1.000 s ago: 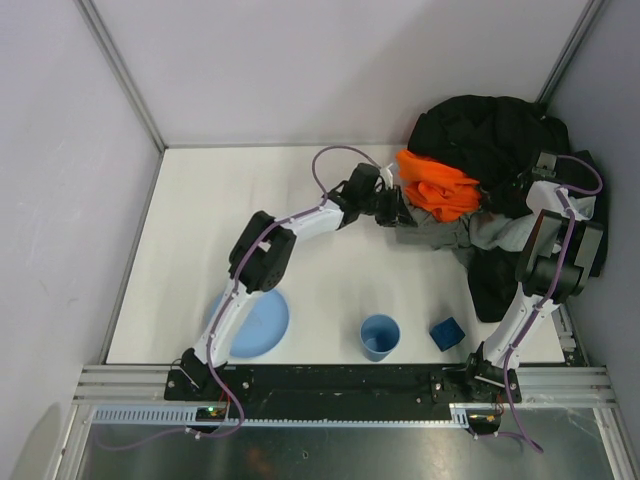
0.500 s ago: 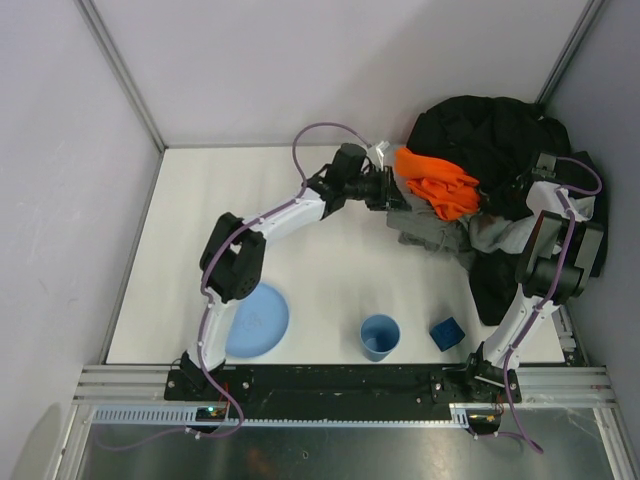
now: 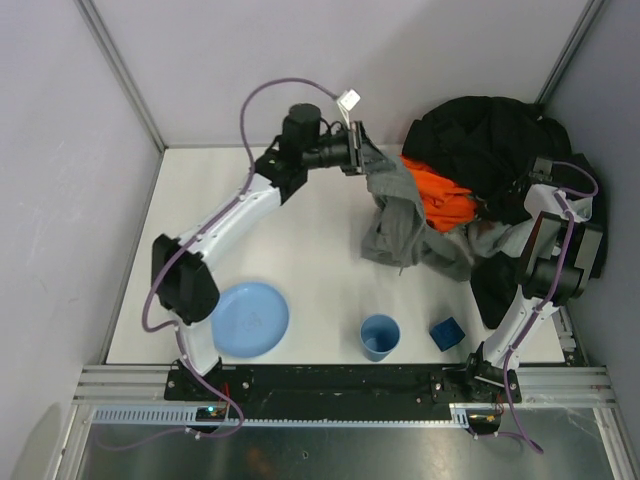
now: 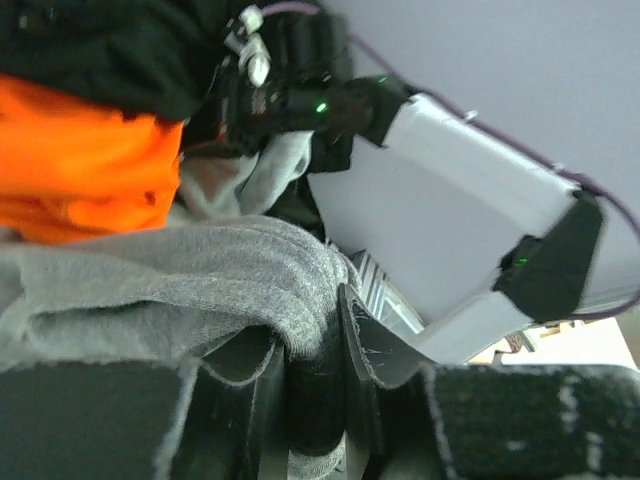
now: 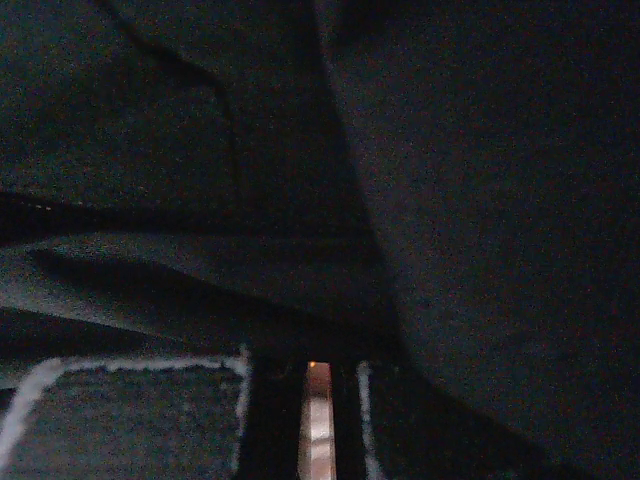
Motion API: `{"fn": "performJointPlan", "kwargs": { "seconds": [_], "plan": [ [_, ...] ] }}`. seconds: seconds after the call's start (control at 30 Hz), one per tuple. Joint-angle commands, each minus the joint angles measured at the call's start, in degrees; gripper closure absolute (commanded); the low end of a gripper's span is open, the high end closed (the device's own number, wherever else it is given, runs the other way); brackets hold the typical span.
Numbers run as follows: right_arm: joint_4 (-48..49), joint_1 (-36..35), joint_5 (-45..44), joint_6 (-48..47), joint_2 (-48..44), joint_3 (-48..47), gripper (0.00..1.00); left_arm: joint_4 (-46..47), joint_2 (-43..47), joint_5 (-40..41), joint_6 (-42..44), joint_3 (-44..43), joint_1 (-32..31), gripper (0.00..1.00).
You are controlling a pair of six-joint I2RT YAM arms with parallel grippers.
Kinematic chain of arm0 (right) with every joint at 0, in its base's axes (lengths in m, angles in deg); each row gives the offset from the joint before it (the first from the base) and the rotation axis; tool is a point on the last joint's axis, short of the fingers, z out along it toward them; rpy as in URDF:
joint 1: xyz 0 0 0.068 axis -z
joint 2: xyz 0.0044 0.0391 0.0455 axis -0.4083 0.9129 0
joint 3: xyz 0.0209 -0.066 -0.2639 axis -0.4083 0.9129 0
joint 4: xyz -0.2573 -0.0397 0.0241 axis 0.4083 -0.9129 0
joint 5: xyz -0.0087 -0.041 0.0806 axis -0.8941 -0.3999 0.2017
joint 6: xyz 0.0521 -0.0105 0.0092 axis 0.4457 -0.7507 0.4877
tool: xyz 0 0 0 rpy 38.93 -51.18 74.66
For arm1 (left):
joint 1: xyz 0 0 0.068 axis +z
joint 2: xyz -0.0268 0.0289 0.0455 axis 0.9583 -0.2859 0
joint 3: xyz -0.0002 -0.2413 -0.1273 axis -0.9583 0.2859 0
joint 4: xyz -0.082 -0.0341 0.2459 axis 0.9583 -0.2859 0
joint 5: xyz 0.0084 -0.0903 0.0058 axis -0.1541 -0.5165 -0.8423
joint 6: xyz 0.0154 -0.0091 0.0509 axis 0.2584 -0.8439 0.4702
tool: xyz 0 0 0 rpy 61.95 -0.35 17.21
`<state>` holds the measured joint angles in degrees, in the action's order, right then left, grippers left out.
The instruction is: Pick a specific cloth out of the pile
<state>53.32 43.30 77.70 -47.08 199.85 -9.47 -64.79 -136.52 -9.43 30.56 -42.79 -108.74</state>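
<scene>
I see the white table point(image 3: 300, 260) with the pile point(image 3: 490, 135) in its far right corner, mostly one big black jacket heaped against the wall. The left arm point(image 3: 240, 205) is stretched out long across the table toward the pile. The right arm point(image 3: 540, 250) stands folded at the right edge with its wrist down in the black fabric. The cloth point(image 3: 400, 220), mid-grey, hangs from the left gripper point(image 3: 365, 160) at the pile's left edge. Its lower part is bunched on the table just beside the jacket, and its right side touches the orange cloth point(image 3: 445, 195). In the left wrist view the left gripper point(image 4: 310, 370) is clamped on a fold of the cloth point(image 4: 180, 275), with grey fabric pinched between the dark fingers point(image 4: 360, 340). The orange cloth point(image 4: 80, 170) lies just behind it, under black fabric. For the right gripper point(image 5: 315, 410) the wrist view is nearly all dark fabric pressed close to the lens, so I cannot tell how its jaws stand. The blue plate point(image 3: 250, 320) sits near left, by the left arm's base. The blue cup point(image 3: 380, 335) stands upright near the front centre. The small blue cube point(image 3: 447, 332) is just right of the cup, not touching it.
</scene>
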Motion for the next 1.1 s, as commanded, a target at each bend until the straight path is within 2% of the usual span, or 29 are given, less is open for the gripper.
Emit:
{"fn": "performJointPlan", "kwargs": {
  "seconds": [0.0,0.4,0.53,0.7,0.77,0.83,1.0,1.07],
  "plan": [
    [-8.0,1.2,-7.6,-1.5,0.8,3.1,1.0,6.1,8.5,-3.3,-1.3,-2.8,1.5,0.92],
    [-6.4,1.4,-5.1,-2.3,-1.6,5.8,1.0,6.0,10.6,-3.6,-0.6,0.3,1.9,0.92],
    [-5.1,1.5,-3.3,-3.3,-3.1,7.4,0.99,5.3,11.9,-1.0,1.3,6.8,1.8,0.87],
    [-2.7,1.5,-0.1,-4.8,-5.8,10.5,0.94,3.3,13.9,6.0,5.2,19.1,1.8,0.8],
    [-2.3,1.6,0.3,-5.1,-6.8,11.2,0.86,1.8,13.7,8.2,6.6,22.9,1.7,0.74],
    [-2.2,1.7,0.5,-5.5,-7.8,11.7,0.76,-0.2,12.8,9.7,7.9,25.6,1.7,0.64],
    [-1.2,1.6,0.8,-6.8,-11.3,14.0,0.34,-7.4,11.4,15.6,13.2,28.5,0.7,0.15],
    [0.0,1.7,0.8,-7.2,-13.8,15.5,0.21,-10.3,12.0,19.4,15.4,28.8,0.4,0.04]
  ]
}}
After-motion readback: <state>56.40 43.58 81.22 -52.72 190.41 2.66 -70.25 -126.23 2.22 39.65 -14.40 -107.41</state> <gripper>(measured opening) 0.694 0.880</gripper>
